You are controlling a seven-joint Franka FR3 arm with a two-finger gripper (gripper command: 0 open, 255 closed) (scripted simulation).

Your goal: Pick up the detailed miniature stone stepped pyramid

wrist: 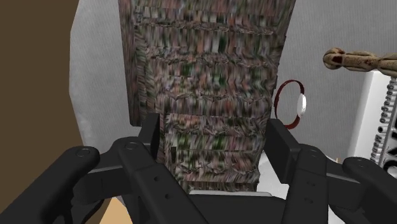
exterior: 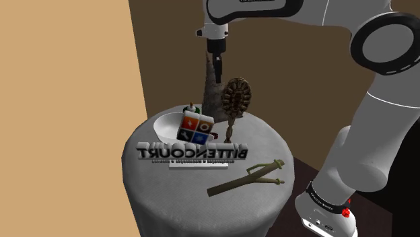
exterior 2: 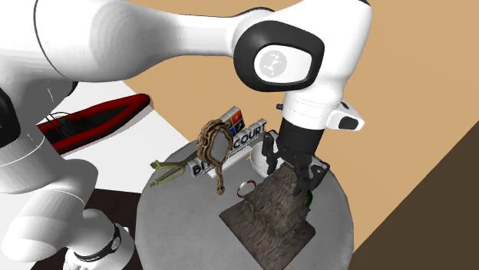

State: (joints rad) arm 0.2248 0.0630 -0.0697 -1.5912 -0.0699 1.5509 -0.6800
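Black gripper point(wrist: 214, 132), its 2 fingers point(wrist: 151, 135) spread wide, straddles the top tier of the rough, mottled brown-green stepped pyramid point(wrist: 203, 70) standing on the round grey table point(exterior 2: 165, 222) near an ornate mirror point(exterior 2: 215, 143).

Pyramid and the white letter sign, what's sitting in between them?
A small red ring lies between the pyramid and the sign, apart from both. The wrist view shows it plainly.
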